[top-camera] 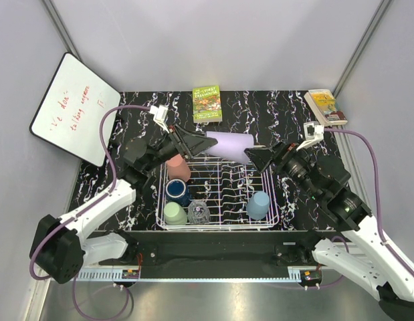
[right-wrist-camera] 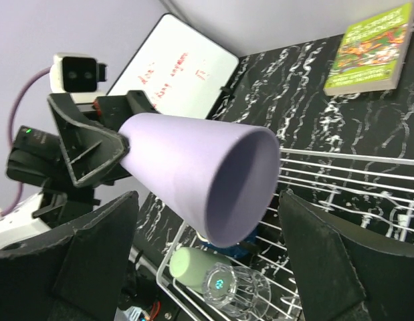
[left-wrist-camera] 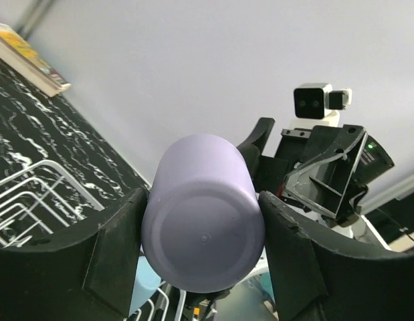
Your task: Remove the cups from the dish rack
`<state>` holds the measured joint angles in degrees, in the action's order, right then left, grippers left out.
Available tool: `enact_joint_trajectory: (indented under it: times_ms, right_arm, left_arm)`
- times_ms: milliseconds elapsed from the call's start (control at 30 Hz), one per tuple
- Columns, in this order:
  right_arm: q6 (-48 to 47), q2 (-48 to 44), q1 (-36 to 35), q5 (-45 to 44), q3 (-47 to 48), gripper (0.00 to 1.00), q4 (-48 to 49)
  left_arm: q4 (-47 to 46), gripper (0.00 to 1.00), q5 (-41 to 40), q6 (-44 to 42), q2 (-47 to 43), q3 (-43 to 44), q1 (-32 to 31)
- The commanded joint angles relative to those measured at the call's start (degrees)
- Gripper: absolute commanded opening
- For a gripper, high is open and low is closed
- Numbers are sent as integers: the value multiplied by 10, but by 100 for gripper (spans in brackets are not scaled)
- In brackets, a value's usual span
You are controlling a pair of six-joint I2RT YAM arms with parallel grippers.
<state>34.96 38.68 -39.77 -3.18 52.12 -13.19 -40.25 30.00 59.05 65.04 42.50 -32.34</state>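
Note:
My left gripper is shut on the base end of the lavender cup, holding it on its side above the white dish rack. In the left wrist view both fingers press the cup. My right gripper is open, with a jaw on each side of the cup's open mouth and a gap to it on both sides. In the rack are a salmon pink cup, a dark blue cup, a pale green cup, a clear glass and a light blue cup.
A green book lies behind the rack on the black marbled table. Another book sits at the back right corner. A whiteboard leans at the back left. Grey walls close in three sides.

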Motion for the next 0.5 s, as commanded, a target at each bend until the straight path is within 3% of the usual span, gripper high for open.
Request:
enact_joint_trajectory:
  times_ms: [0, 167, 367, 467]
  right_arm:
    - [11, 23, -2, 48, 3, 92, 62]
    - [21, 68, -3, 91, 8, 88, 103]
    - [30, 97, -4, 117, 4, 56, 153]
    - [33, 103, -3, 125, 2, 30, 163]
  left_arm:
    - [-96, 0, 37, 32, 5, 1, 3]
    - [-115, 0, 54, 47, 16, 2, 3]
    - [-118, 0, 63, 49, 16, -3, 3]
    - [-117, 0, 66, 47, 18, -4, 3]
